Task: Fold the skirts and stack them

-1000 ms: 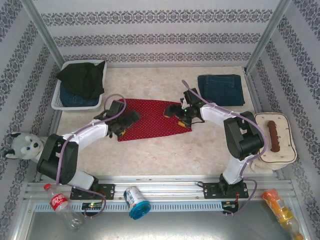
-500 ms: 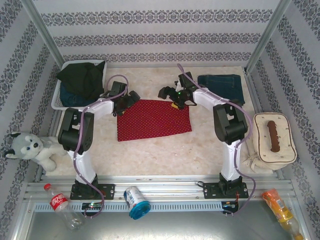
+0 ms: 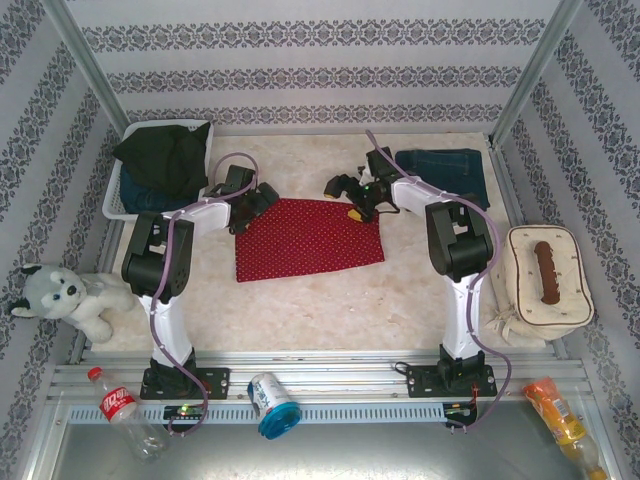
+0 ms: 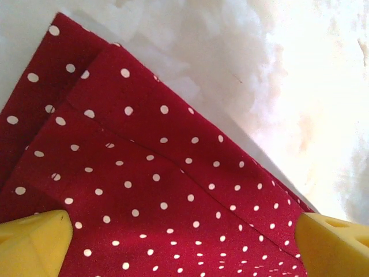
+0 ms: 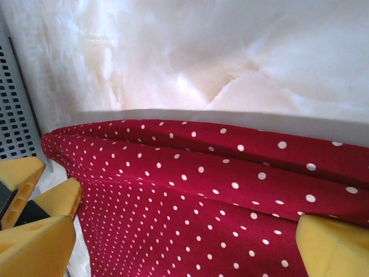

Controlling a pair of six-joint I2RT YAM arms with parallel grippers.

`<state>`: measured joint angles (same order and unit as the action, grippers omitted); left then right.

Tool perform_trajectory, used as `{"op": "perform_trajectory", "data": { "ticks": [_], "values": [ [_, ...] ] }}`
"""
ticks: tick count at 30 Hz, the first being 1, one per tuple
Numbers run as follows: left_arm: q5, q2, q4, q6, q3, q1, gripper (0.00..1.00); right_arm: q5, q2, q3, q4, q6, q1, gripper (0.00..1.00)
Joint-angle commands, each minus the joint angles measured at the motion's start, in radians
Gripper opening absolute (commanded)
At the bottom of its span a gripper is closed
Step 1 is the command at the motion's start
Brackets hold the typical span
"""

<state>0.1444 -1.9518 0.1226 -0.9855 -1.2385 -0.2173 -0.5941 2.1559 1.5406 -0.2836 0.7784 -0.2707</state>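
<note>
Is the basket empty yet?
Not empty: a black skirt lies heaped in the white basket, with blue denim showing under it.

- A staged robot test booth — lab-like.
- Patterned wallpaper panels (image 3: 300, 60) on a metal post (image 3: 85, 62) enclose the table (image 3: 320, 310).
- Left arm (image 3: 160, 265) and right arm (image 3: 460, 250) — bolted to an aluminium rail (image 3: 330, 385).

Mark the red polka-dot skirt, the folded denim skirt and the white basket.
red polka-dot skirt (image 3: 310, 242): top external view, middle of the cloth.
folded denim skirt (image 3: 450, 175): top external view, centre of the fold.
white basket (image 3: 116, 200): top external view, left mesh wall.
</note>
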Motion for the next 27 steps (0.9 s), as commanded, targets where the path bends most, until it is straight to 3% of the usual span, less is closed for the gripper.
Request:
{"op": "perform_trajectory", "data": {
  "ticks": [1, 4, 7, 12, 17, 21, 24, 27],
  "values": [
    [0.176, 0.013, 0.056, -0.050, -0.079, 0.013, 1.00, 0.009, -0.082, 0.003, 0.019, -0.018, 0.013, 0.97],
    [0.164, 0.051, 0.150, -0.035, -0.134, 0.006, 1.00, 0.135, -0.147, -0.042, -0.013, 0.028, 0.026, 0.98],
    [0.107, 0.148, 0.163, -0.024, -0.064, 0.009, 1.00, 0.169, -0.252, -0.153, 0.001, 0.039, 0.056, 0.98],
    [0.056, 0.303, 0.315, 0.092, 0.031, 0.014, 1.00, 0.209, -0.416, -0.326, -0.194, -0.058, 0.127, 0.97],
    [0.073, 0.422, 0.350, 0.106, 0.193, 0.025, 1.00, 0.089, -0.564, -0.575, -0.178, -0.012, 0.175, 0.94],
    [0.133, 0.447, 0.317, 0.100, 0.313, 0.053, 1.00, -0.025, -0.585, -0.669, -0.143, -0.025, 0.165, 0.87],
    [0.176, 0.422, 0.326, 0.175, 0.329, 0.067, 0.98, -0.038, -0.571, -0.687, -0.103, -0.069, 0.166, 0.83],
    [0.185, 0.357, 0.351, 0.268, 0.300, 0.076, 0.91, 0.028, -0.516, -0.628, -0.145, -0.189, 0.170, 0.80]
  ]
}}
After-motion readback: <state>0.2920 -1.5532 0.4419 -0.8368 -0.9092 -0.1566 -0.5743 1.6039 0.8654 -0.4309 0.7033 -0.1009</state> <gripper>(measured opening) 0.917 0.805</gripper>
